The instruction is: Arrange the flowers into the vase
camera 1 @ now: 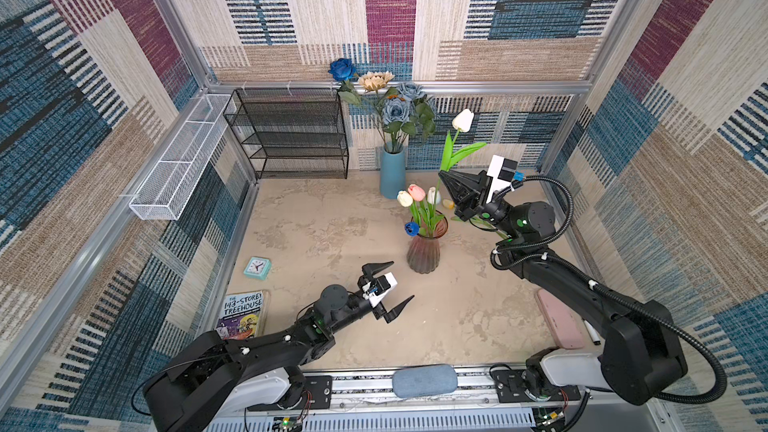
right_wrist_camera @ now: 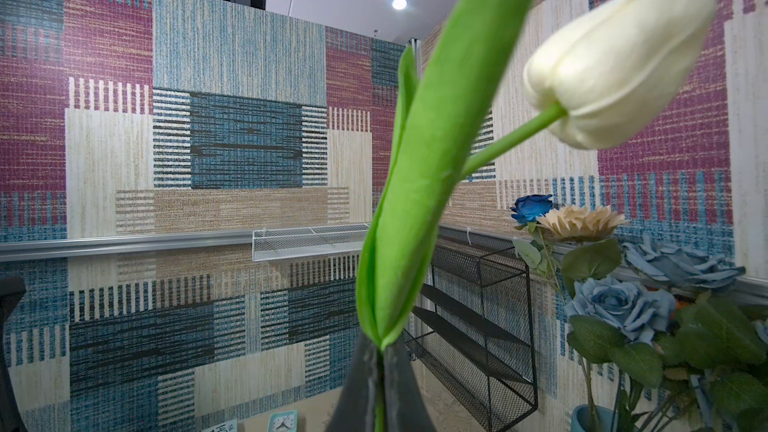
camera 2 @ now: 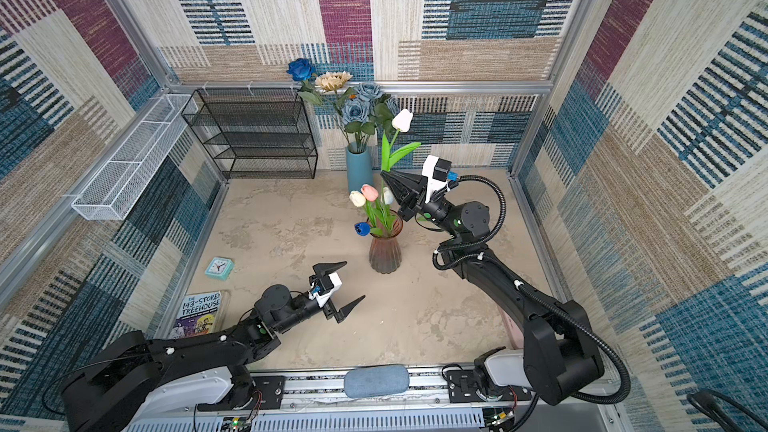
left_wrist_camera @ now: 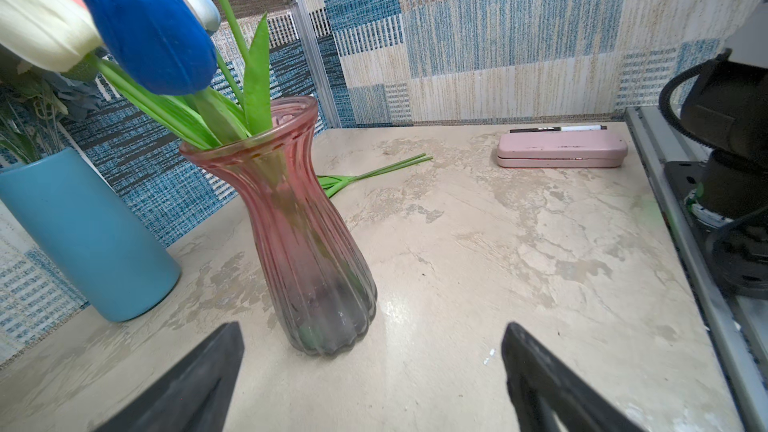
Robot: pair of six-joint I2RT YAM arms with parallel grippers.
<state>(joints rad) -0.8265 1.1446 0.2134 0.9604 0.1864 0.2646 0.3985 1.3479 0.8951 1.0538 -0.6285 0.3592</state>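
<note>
- The right gripper (camera 1: 442, 173) is clamping the white tulip (camera 1: 462, 120) partway up its green stem, with the jaws closed together on it.
- That tulip is being held in the air, clear of the surface (camera 1: 332, 234), up past the mouth of the pink glass vase (camera 1: 424, 253) and to the right of the blue vase (camera 1: 392, 172) in both top views.
- Its long axis is running nearly upright: the stem is rising from the gripper tips and the bloom is pointing up and leaning slightly to the right, toward the back wall.
- In the right wrist view a long leaf (right_wrist_camera: 419, 184) is rising straight from the closed jaws, and the bloom is nodding off to one side on a bent stem.
- The stem is running down below the gripper into the mouth of the pink vase; I cannot tell where it is ending.
- The pink glass vase is standing upright mid-surface, already holding a cream tulip (camera 1: 404, 198), a pink tulip (camera 1: 417, 192) and a blue tulip (camera 1: 411, 227), their heads fanning up and leftward.
- A yellow tulip (camera 1: 448, 203) is lying flat on the surface behind the pink vase, its stems (left_wrist_camera: 374, 170) pointing away from the vase.
- The blue vase is holding the deep-blue rose (camera 1: 343, 69), the sunflower (camera 1: 376, 81) and the dusty-blue roses (camera 1: 397, 112).
- The left gripper (camera 1: 403, 280) is hovering low in front of the pink vase, jaws wide apart and holding nothing.
</note>
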